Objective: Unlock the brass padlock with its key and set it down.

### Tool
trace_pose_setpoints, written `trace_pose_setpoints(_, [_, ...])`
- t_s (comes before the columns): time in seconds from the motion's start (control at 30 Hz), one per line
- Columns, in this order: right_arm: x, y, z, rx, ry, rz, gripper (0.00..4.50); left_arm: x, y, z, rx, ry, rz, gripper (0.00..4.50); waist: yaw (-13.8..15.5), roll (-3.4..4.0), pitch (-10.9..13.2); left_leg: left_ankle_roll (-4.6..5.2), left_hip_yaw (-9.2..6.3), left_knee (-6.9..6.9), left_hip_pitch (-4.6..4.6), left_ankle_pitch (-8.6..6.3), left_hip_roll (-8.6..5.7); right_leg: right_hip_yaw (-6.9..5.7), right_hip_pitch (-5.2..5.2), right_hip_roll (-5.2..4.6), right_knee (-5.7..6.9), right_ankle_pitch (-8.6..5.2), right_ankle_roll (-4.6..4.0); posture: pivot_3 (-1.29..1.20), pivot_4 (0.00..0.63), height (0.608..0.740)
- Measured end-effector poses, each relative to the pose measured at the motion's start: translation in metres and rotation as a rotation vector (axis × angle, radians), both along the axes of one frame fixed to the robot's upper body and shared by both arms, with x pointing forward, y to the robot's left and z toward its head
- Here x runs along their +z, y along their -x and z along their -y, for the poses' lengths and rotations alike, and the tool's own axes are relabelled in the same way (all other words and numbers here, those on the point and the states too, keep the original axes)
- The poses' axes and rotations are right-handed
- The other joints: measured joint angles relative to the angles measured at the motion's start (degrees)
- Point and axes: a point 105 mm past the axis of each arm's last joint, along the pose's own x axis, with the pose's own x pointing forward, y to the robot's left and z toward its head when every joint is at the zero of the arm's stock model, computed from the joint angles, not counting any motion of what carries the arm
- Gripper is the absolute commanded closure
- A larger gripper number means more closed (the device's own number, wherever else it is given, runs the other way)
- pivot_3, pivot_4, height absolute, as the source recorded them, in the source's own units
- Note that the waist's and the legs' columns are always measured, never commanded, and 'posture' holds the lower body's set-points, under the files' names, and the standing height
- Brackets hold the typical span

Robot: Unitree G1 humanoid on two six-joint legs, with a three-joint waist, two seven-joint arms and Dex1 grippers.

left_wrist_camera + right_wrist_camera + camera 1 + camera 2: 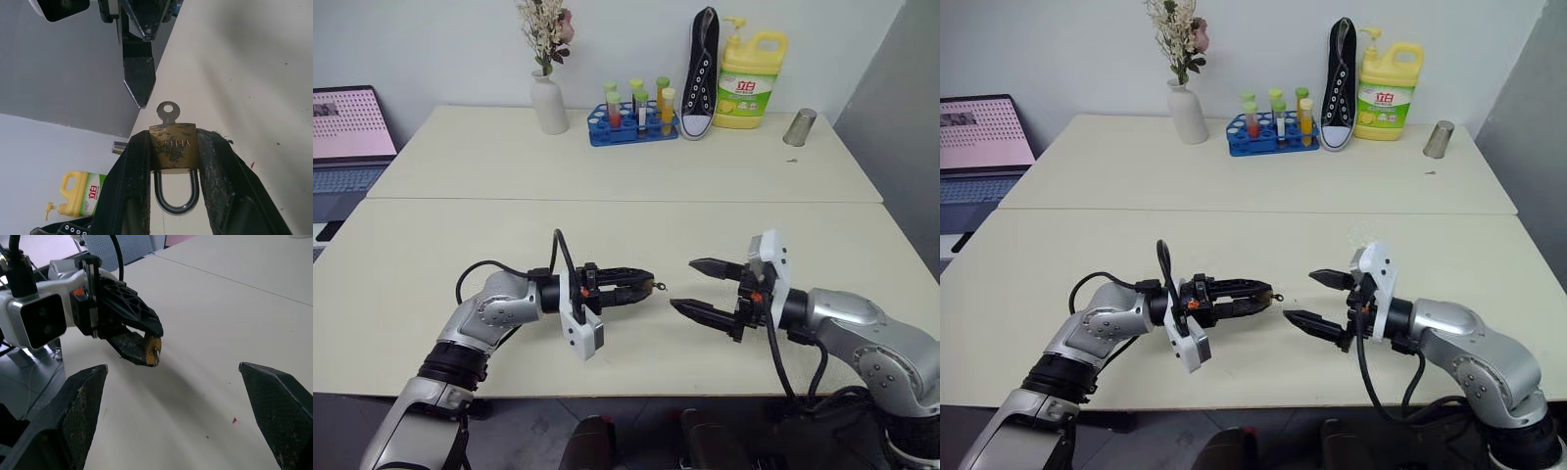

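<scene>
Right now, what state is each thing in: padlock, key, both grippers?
Padlock: clamped between the left fingers, shackle closed, held above the table.
Key: in the keyhole, head sticking out toward the right gripper.
Left gripper: shut on the padlock, pointing right.
Right gripper: wide open, facing the key, not touching it.

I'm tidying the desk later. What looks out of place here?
A black sneaker stands upright on its toe against the wall, between the test tube rack and the yellow detergent bottle.
</scene>
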Motion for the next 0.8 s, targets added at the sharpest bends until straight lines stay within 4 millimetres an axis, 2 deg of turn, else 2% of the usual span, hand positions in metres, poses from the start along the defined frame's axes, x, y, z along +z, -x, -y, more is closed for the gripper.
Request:
trace_pose_setpoints(0.2, [0.002,-0.004,-0.009,0.034,-0.026,-0.041,0.0,0.0,-0.001,0.001,0.009,0.012,0.014,3.51,0.0,0.0,0.0,0.0,0.0,0.0,0.0,0.0,0.0,-0.02,0.0,-0.01,0.01,0.03,-0.05,0.0,0.15,0.74])
trace_pose_setpoints(0.4, [-0.008,-0.004,-0.017,0.063,-0.017,-0.096,0.0,0.0,-0.001,0.002,0.013,0.018,0.019,3.51,0.0,0.0,0.0,0.0,0.0,0.0,0.0,0.0,0.0,-0.03,0.0,-0.02,0.01,0.1,-0.17,0.0,0.15,0.74])
trace_pose_setpoints(0.5, [-0.012,-0.004,-0.021,0.066,-0.021,-0.115,0.64,0.0,-0.002,0.002,0.016,0.022,0.021,3.51,0.0,0.0,0.0,0.0,-0.01,0.0,0.0,0.0,0.01,-0.04,0.0,-0.02,0.01,0.1,-0.17,0.0,0.15,0.74])
trace_pose_setpoints(0.8, [-0.013,-0.007,-0.02,0.051,-0.015,-0.121,3.96,0.0,-0.002,0.002,0.018,0.03,0.025,3.51,0.0,0.0,0.0,0.0,-0.01,0.0,0.0,0.0,0.01,-0.05,0.0,-0.02,0.01,0.1,-0.17,0.0,0.15,0.74])
